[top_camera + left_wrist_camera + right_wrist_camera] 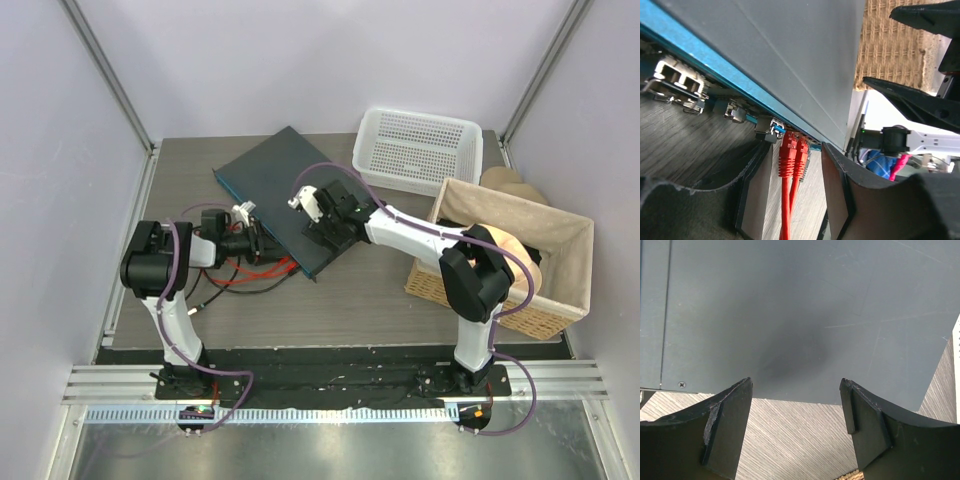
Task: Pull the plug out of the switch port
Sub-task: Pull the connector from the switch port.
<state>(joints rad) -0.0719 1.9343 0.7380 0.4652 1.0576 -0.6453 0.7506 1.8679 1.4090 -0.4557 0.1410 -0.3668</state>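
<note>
The switch (pixel 275 185) is a flat dark slate-grey box lying at an angle on the table, its bluish socket edge facing my left arm. In the left wrist view its blue edge (pixel 715 60) carries a row of sockets, and two red plugs (pixel 794 150) sit side by side in ports. My left gripper (pixel 795 147) is open with one finger on each side of the two plugs, not touching them; it shows in the top view (pixel 262 243) at the switch's edge. My right gripper (pixel 796 385) is open and empty over the switch's top (pixel 800 315), near its edge.
Red cables (pixel 255 272) trail from the plugs over the table by the left arm. A white perforated basket (pixel 420 148) stands at the back right. A wicker basket (pixel 500 260) with a cloth liner stands at the right, close to the right arm.
</note>
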